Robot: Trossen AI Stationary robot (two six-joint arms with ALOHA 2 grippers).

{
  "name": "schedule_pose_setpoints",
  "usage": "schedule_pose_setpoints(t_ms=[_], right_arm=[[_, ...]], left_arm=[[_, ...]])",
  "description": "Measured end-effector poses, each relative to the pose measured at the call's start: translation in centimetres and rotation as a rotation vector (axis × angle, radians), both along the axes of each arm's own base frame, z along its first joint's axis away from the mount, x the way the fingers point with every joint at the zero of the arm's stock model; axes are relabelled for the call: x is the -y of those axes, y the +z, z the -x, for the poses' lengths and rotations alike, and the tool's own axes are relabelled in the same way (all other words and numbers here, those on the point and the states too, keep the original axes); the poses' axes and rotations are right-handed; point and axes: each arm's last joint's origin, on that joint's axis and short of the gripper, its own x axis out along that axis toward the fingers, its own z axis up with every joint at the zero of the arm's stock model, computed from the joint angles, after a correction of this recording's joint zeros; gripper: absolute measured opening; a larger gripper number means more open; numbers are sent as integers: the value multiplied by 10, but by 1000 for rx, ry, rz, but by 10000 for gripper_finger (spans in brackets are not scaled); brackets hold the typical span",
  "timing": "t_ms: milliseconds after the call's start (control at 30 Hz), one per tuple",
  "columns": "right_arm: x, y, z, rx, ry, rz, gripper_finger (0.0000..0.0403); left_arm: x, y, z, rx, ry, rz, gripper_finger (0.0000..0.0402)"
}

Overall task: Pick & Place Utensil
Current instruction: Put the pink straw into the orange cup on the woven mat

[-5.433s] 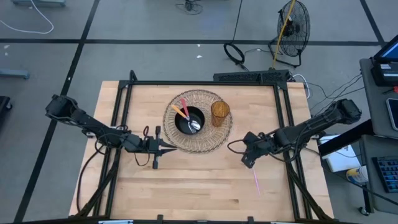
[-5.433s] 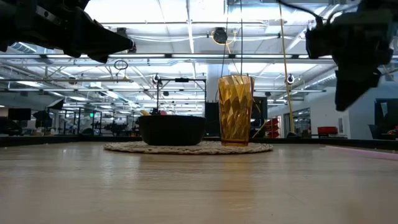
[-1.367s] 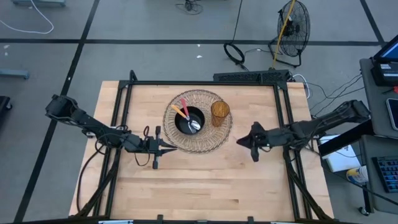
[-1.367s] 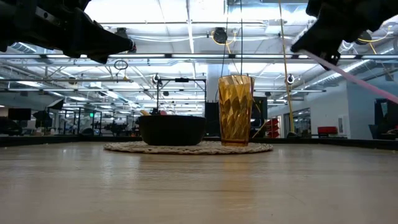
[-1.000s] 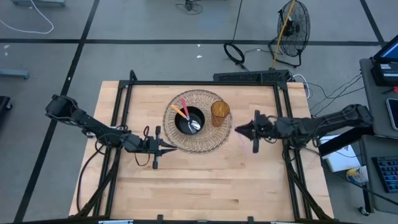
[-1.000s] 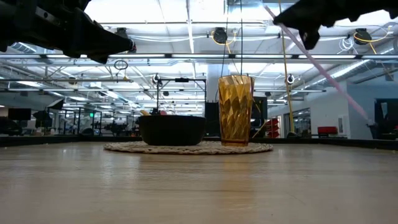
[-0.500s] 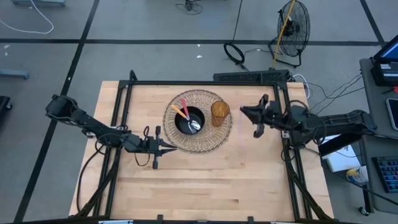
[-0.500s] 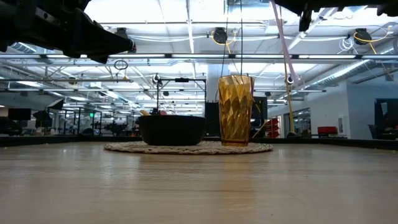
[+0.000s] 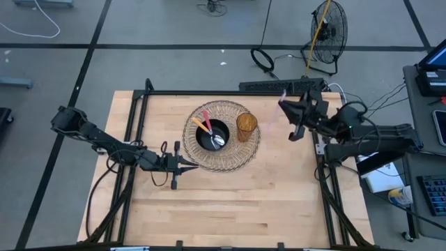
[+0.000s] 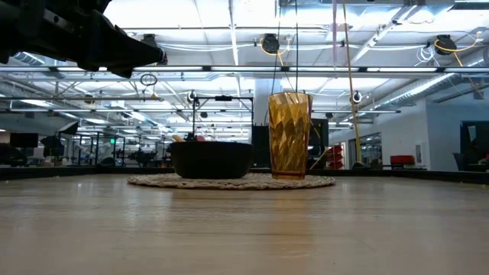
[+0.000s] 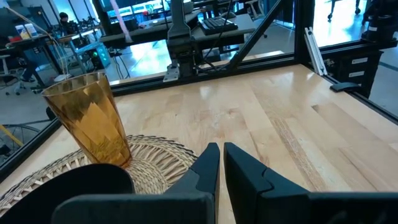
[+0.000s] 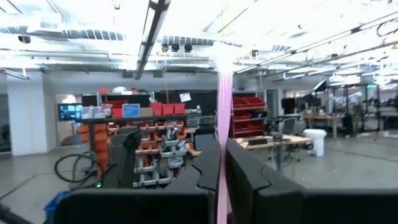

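- Writing: none readable on cup, bowl, mat or table; shelf signs in right wrist view too small to read.
- Right gripper [image 9: 287,109] up high over far right part of table [image 9: 230,202], just right of amber cup [image 9: 246,126]; fingers [image 12: 249,180] pinched on thin pink utensil [image 12: 222,124], which stands upright between them in right wrist view.
- In low view only a faint pink line near top, above cup [image 10: 289,136], may be the utensil; gripper itself out of that pic.
- Vs 5.4 s ago: utensil lay flat on table near right edge, right gripper low beside it. Now it's off the table and carried back toward far edge, swung from slanted to near vertical over last 1.4 s.
- Left gripper [image 9: 187,166] hovers at near-left rim of woven mat [image 9: 233,160], fingers [image 11: 205,171] close together w/ narrow gap, holding nothing; same spot as before.
- Black bowl [image 9: 213,134] on mat holds spoon [image 9: 217,140] plus orange and red-handled pieces; cup on mat just right of bowl. Unchanged.
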Motion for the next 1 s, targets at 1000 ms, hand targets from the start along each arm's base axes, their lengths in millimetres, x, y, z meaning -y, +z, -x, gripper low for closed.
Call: schedule_pose_setpoints(t_ms=[1000], right_arm=[[62, -46, -85, -110, -92, -2, 8]], left_arm=[[0, -1, 0, -7, 0, -1, 24]])
